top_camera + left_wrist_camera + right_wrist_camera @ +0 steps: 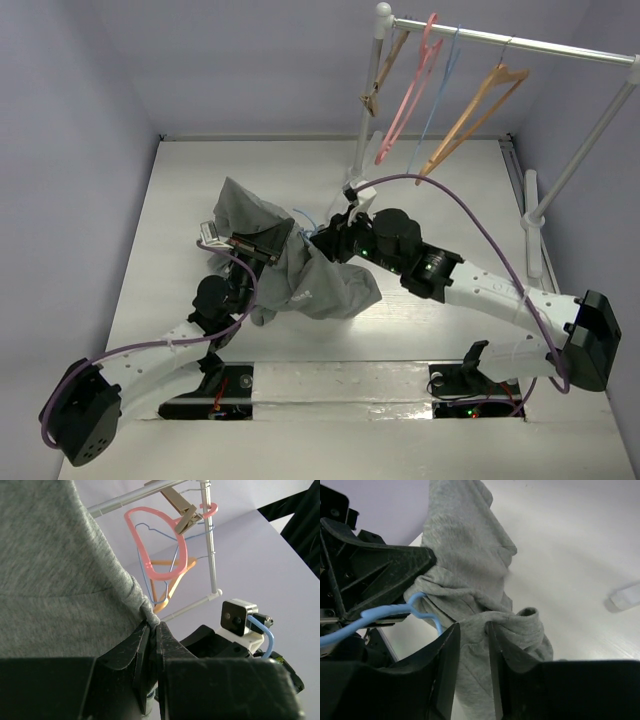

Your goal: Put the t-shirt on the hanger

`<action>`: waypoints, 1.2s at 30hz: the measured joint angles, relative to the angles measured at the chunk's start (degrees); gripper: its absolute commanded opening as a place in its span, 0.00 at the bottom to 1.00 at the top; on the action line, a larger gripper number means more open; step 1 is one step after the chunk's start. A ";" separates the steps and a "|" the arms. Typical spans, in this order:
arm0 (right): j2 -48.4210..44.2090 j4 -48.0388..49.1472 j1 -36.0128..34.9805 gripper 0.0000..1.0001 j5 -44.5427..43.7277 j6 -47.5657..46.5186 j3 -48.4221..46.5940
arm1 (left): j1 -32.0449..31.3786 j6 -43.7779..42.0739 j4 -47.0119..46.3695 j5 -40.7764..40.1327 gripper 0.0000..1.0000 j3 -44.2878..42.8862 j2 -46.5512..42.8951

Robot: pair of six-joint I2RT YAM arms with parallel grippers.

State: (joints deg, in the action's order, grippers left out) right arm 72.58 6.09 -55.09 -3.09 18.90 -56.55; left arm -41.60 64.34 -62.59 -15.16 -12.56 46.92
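Your left claw (pixel 152 625) clenches the soft grey t-shirt (pixel 50 580); right claw (pixel 472 627) parted beside it. Thin light-blue hanger (pixel 380 614) looks barely inserted; dressing remains.

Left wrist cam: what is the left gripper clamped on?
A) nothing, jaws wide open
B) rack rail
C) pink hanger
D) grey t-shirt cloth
D: in the left wrist view the left gripper has its jaws closed on a bunched fold of the grey t-shirt, while the pink hanger hangs well behind it, untouched.
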 measured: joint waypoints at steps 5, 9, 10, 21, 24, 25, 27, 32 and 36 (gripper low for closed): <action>-1.95 -1.90 0.00 0.55 0.57 0.81 0.48 | 0.04 0.11 -1.68 -0.24 0.00 0.44 0.90; -5.79 -3.85 0.02 0.63 0.55 0.66 0.59 | 0.04 0.07 -1.75 -0.50 0.00 0.44 0.90; -6.97 -4.22 0.00 0.63 0.55 0.61 0.74 | 0.04 0.04 -1.73 -0.55 0.00 0.44 0.87; -10.82 -7.23 0.04 0.61 7.87 -2.12 7.67 | 0.04 0.02 -1.46 -0.72 0.00 0.44 0.46; -8.44 -8.00 0.04 0.60 8.90 -2.82 7.91 | 0.04 0.02 -1.46 -0.63 0.00 0.44 0.46; -7.63 -8.02 0.04 0.58 9.16 -3.08 7.91 | 0.04 0.02 -1.42 -0.63 0.00 0.44 0.46; -6.08 -7.69 0.04 0.52 9.57 -3.52 7.87 | 0.04 0.02 -1.40 -0.61 0.00 0.44 0.46; -2.51 -6.93 0.04 0.46 9.81 -4.09 7.23 | 0.04 0.02 -1.22 -0.46 0.00 0.44 0.46; -0.22 -5.79 0.04 0.32 9.77 -4.15 6.03 | 0.07 0.04 -1.03 -0.44 0.00 0.44 0.48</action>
State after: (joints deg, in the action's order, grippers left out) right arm 72.36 0.30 -55.05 6.68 14.74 -50.52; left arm -41.54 64.38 -63.61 -15.59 -12.12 47.40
